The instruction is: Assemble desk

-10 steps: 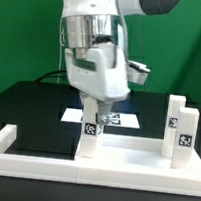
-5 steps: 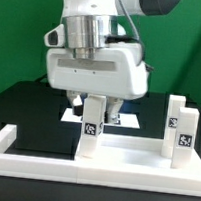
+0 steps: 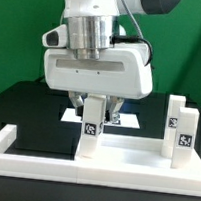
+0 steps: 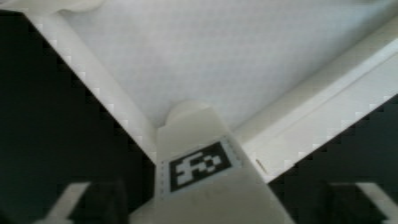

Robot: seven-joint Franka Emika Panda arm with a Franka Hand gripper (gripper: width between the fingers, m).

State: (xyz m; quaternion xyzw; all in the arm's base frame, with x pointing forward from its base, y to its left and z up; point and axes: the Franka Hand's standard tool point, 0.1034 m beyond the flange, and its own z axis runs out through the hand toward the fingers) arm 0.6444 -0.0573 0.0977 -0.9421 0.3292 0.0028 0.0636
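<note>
The leg (image 3: 90, 129) that matters here stands upright directly under the claw (image 3: 98, 112), its marker facing the exterior camera and its foot seated on the tabletop (image 3: 122, 159), which lies on the black counter (image 3: 18, 100) just below the claw. In the wrist view the same leg (image 4: 201, 150) rises between the two dark fingers (image 4: 68, 203), with a gap showing on each side, so the claw looks partly spread around the leg and not yet pinching it; whether a pad already touches I cannot tell. To do this step well, I judge the claw should close squarely on two opposite flat faces, centred on the leg so neither finger pushes first and tips it, then twist about the leg's own axis without side load, so the joint seats instead of binding. Two more legs (image 3: 180, 128) stand off toward the exterior view's right of the claw, well apart, and beyond it lies the marker board (image 3: 125, 119); both seem clear of any turn.
</note>
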